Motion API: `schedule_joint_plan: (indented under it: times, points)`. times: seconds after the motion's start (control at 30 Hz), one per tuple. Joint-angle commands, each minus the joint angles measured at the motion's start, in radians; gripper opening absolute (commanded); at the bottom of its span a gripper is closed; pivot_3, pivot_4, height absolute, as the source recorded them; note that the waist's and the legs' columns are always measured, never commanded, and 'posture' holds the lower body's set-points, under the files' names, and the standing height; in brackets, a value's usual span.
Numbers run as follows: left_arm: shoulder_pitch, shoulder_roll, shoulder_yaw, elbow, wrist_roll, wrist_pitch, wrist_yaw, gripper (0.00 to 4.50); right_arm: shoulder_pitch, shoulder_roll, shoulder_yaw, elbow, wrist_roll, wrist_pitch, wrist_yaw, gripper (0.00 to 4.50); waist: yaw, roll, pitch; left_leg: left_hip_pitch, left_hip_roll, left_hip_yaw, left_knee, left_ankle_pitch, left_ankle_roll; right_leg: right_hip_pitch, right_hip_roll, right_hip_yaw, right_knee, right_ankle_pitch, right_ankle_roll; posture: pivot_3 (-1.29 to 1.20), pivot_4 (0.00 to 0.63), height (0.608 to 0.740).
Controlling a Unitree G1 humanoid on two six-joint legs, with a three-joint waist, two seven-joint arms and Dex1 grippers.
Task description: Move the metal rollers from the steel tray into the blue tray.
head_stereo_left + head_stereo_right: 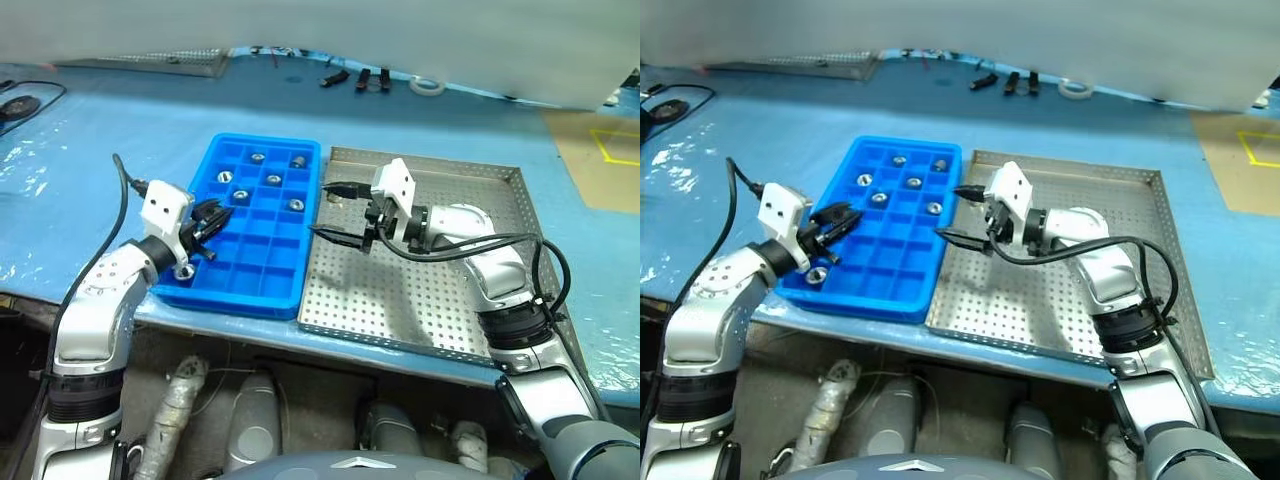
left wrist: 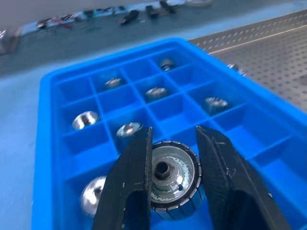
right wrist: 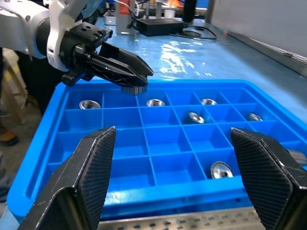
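At centre-left of the head view, the left gripper (image 1: 222, 215) clamps one small shiny silver metal roller (image 2: 171, 178) between its black fingers, above the bright blue gridded plastic tray (image 1: 215, 290), where more metal rollers (image 1: 273, 180) lie in separate compartments. The right gripper (image 1: 331, 211), jaws wide and empty, hovers over the perforated square steel tray (image 1: 430, 300) just right. No writing is readable.

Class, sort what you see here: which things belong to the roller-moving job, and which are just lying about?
Belong to the job:
metal rollers
roller in the left gripper
blue tray
steel tray

Lying about:
black clips
white tape ring
black cables
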Motion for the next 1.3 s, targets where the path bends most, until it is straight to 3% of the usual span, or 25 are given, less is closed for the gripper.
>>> schedule_joint_plan:
  times: [0.03,0.57,0.8,1.3]
  points:
    - [0.027,0.012,0.016,-0.039,-0.008,-0.025,0.018,1.04,-0.018,0.0,-0.006,-0.019,0.003,-0.014,0.015,4.04,0.007,0.0,0.0,0.0,0.0,0.0,0.0,0.0,0.0,0.0,0.0,0.0,0.0,0.0,0.0,0.39,0.15,0.74]
    - [0.009,0.036,-0.073,0.137,0.019,-0.089,-0.003,1.04,0.038,-0.026,-0.034,-0.11,0.02,0.062,-0.004,4.04,0.004,0.0,0.0,0.001,0.0,-0.001,0.002,0.002,-0.003,-0.002,0.001,0.001,0.006,0.001,0.001,0.32,0.15,0.74]
    - [-0.054,0.031,-0.063,0.179,0.009,-0.124,0.005,3.35,0.067,-0.027,-0.042,-0.106,0.007,0.039,-0.024,4.04,0.001,0.0,0.0,0.004,0.0,-0.001,0.002,0.004,-0.005,-0.002,0.001,0.003,0.012,0.0,0.0,0.28,0.15,0.74]
    - [-0.226,0.012,-0.129,0.291,-0.027,-0.119,-0.054,3.35,0.161,-0.069,-0.095,-0.201,0.015,0.054,-0.109,4.04,-0.035,0.0,0.0,0.003,0.0,-0.001,0.004,0.006,-0.005,-0.003,0.001,0.003,0.014,0.001,0.001,0.15,0.15,0.74]
